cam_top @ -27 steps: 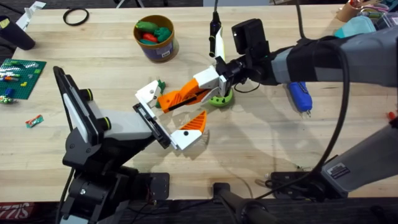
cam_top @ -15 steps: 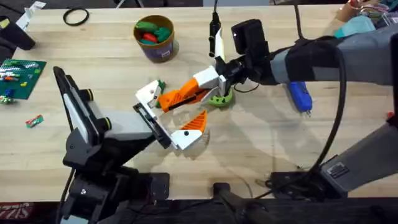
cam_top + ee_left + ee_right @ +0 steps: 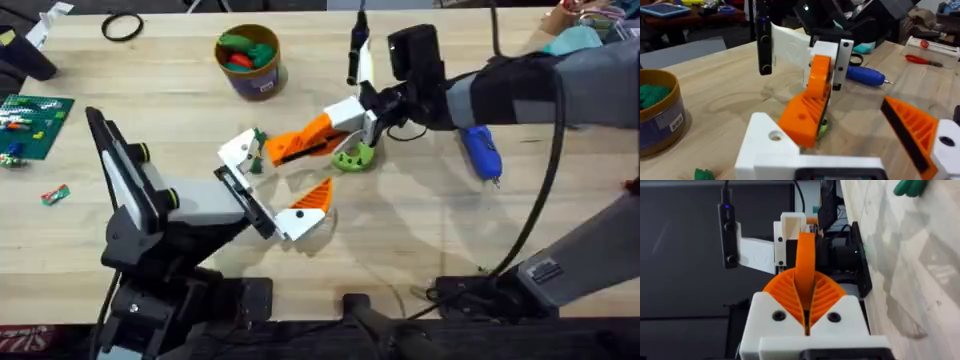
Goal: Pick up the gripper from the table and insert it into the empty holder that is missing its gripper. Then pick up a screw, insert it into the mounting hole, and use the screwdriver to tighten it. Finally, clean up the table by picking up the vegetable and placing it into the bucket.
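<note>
Overhead: gripper [image 3: 305,138] in right claw [image 3: 362,112]

Two orange fingers: the long gripper [image 3: 305,140] and one short triangular finger [image 3: 313,195]. One holder [image 3: 243,195], one blue screwdriver [image 3: 479,152], one bucket [image 3: 251,62], one lime-green disc [image 3: 353,158], one black ring [image 3: 121,27]; perhaps three toy vegetables in the bucket

The right gripper [image 3: 368,108] has its fingers buried behind the white base of the gripper [image 3: 300,142], so how they stand can't be made out. That orange wedge covers part of the lime-green disc [image 3: 353,158] just beside it. Near the gripper in the left wrist view, the bucket [image 3: 657,120] is cut off by the picture's edge, its contents blurred.
</note>
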Robot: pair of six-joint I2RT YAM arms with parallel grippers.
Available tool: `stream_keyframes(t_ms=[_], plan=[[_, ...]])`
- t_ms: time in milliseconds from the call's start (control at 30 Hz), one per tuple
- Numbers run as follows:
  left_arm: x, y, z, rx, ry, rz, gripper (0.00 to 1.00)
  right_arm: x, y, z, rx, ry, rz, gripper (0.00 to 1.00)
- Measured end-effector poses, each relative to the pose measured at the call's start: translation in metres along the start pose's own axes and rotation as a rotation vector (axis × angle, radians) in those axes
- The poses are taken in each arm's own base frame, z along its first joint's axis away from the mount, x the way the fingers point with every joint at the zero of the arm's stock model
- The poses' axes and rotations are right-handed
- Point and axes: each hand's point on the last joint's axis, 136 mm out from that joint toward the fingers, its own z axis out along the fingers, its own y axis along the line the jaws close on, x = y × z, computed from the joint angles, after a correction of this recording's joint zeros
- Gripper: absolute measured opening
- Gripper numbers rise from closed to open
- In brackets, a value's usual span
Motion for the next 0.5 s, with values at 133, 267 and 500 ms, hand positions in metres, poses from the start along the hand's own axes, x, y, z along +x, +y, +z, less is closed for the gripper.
stream_keyframes(t_ms=[133, 267, 500], plan=[[0.000, 0.000, 0.000, 0.000, 0.000, 0.000, 0.986, -0.002, 0.000, -0.005, -0.001, -0.013, 0.009, 0.009], [0.000, 0.000, 0.000, 0.000, 0.000, 0.000, 0.986, 0.001, 0.000, 0.002, -0.001, 0.008, 0.012, 0.007], [0.000, 0.000, 0.000, 0.002, 0.000, 0.000, 0.986, 0.006, 0.007, 0.019, -0.002, 0.057, -0.015, 0.007]])
